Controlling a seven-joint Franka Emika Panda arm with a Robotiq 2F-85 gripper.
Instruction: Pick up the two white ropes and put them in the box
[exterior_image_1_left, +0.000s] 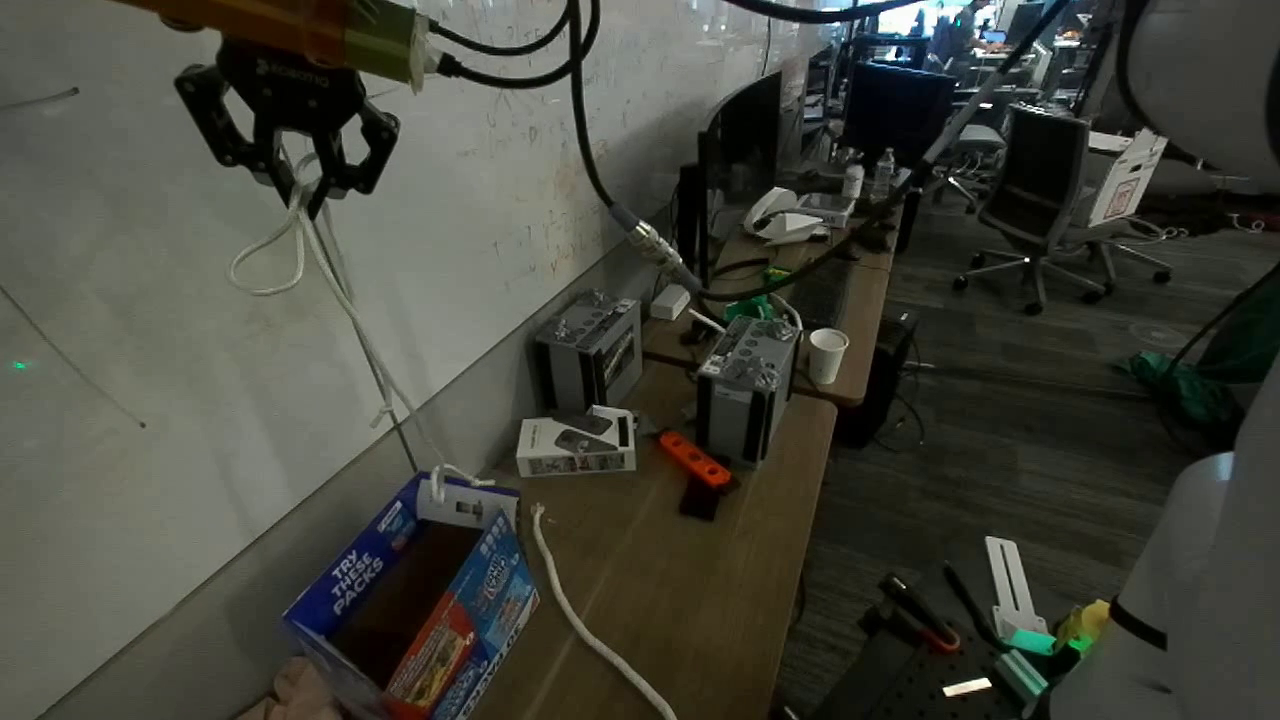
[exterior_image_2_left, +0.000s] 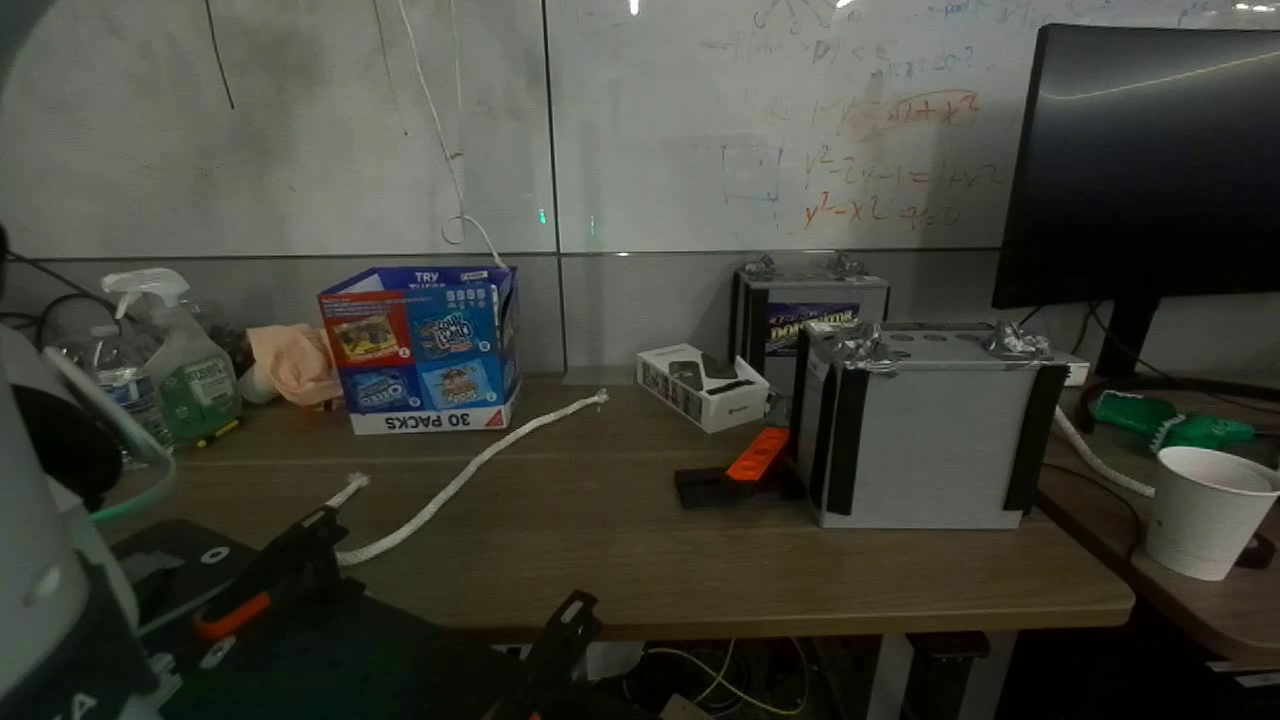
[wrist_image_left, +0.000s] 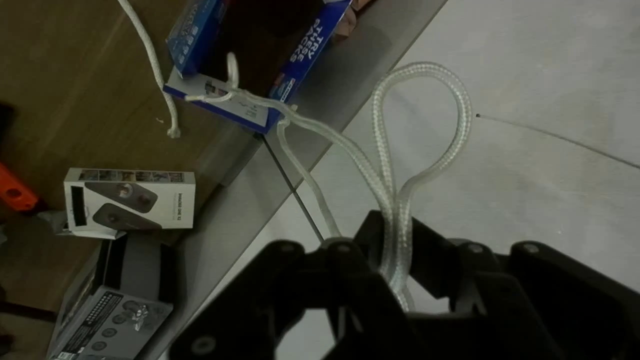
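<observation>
Our gripper (exterior_image_1_left: 302, 192) pinches a looped white rope (wrist_image_left: 402, 217) trailing to the box (exterior_image_2_left: 420, 345); right of the box, we see the second rope (exterior_image_2_left: 466, 474) on the table (exterior_image_2_left: 640, 540).

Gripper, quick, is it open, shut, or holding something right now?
Gripper: closed, holding a white rope, with a loop and a long tail hanging below the fingers.

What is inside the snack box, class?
The snack box shows only dark interior; shadow and its sides hide part of the bottom. In the wrist view, white rope crosses its rim.
</observation>
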